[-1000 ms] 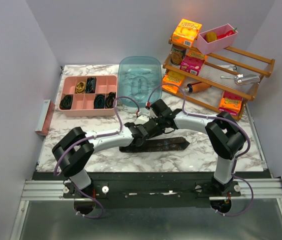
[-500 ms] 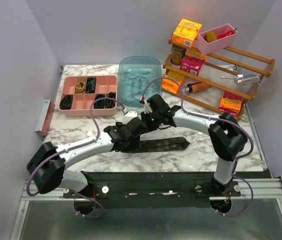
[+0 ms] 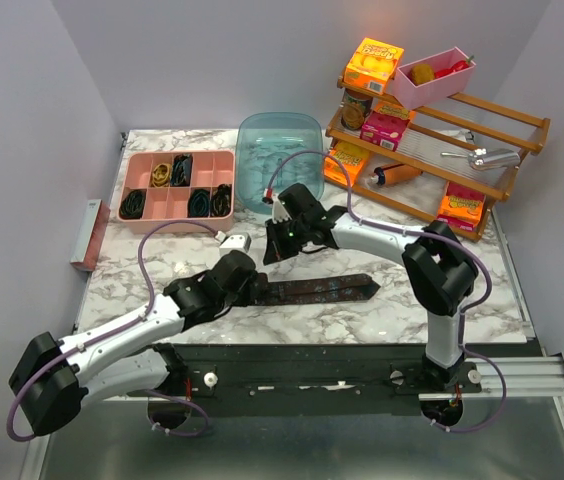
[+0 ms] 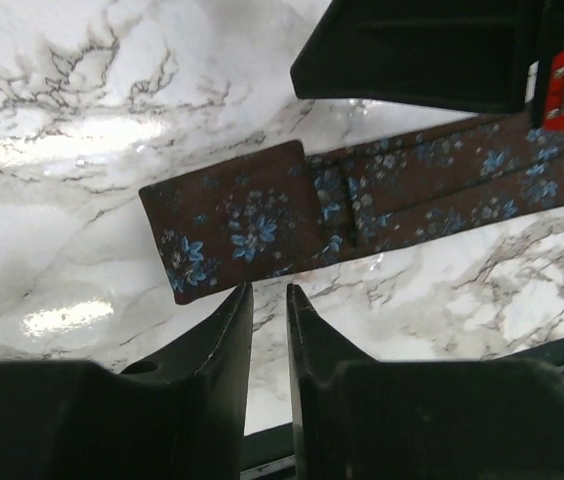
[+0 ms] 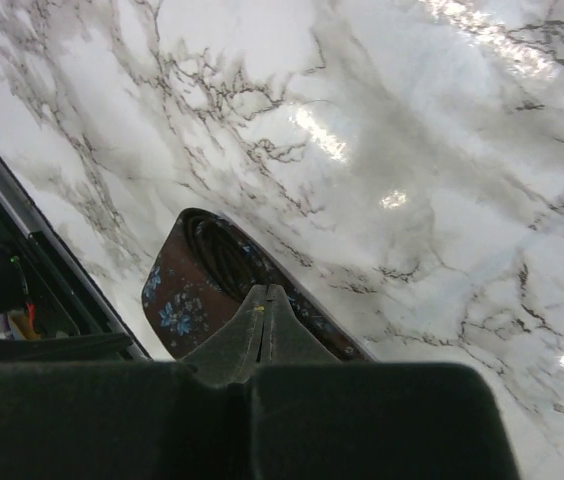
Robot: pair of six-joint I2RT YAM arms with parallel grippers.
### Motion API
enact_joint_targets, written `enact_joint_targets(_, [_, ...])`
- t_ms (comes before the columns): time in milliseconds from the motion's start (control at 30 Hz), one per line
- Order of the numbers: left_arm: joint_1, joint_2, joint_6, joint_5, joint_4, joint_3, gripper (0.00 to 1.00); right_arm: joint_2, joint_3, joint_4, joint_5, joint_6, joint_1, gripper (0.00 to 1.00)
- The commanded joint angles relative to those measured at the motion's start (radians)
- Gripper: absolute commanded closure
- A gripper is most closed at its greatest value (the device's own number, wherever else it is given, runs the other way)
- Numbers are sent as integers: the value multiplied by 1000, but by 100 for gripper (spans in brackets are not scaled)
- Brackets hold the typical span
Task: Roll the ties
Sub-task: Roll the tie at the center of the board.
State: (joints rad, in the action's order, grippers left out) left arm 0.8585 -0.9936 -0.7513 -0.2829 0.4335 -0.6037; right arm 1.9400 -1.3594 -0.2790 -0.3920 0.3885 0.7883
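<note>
Since the dark brown floral tie [image 4: 262, 215] lies flat along the near part of the marble worktop [image 3: 412, 315], running left to right, the roll has to go on from its left end, which is already rolled up in several layers. The left gripper [image 4: 269, 295] sits just on the near side of that rolled end, its jaws only a sliver apart with nothing between them. It would do well to widen before it comes in, so that one finger slides under the roll and the other lands on top. The right gripper [image 5: 262, 298] hangs above the same end, toward its far side, with its fingers pressed together, and no fabric can be seen in its grip. A tidy coil probably calls for short turns toward the right, edges kept square, with the right gripper pressing the flat length down so it cannot skid on the glossy surface.
</note>
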Motion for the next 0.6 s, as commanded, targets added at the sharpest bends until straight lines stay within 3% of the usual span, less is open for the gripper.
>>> enact_joint_targets(0, [-4,59,-43,53,-35,62,77,1,-33,4,-33,0,34,100])
enact_joint_targets(567, [-6,66,-34,10,-1,53,80,-58,89,55,-36,15,91,100])
